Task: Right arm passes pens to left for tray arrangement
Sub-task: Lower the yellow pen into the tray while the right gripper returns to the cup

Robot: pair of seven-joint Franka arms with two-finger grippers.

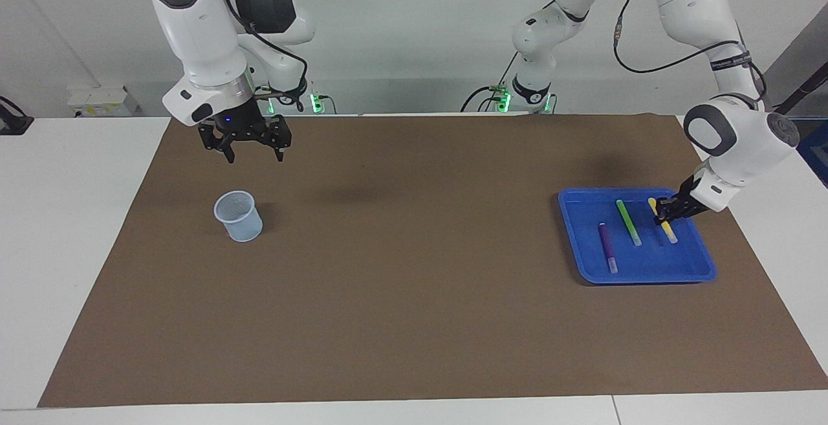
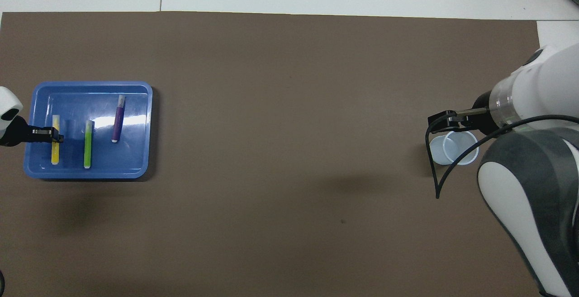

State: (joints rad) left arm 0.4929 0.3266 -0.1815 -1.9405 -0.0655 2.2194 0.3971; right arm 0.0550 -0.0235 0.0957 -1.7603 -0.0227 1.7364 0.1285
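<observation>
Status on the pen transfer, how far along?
Purple marker pen and green marker pen lie in the bright-blue plastic tray. Left pincer is at the yellow marker pen, inside the tray. Right pincer waits open above the empty pale-blue cup. Release remains.

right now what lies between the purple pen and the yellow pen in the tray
The green pen lies between the purple pen and the yellow pen, all three in the blue tray. The overhead view shows it best. The left claw is at the yellow pen.

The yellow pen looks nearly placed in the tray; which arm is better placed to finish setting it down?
The left. Its gripper is at the yellow pen in the blue tray. The right gripper waits in the air near the cup.
</observation>
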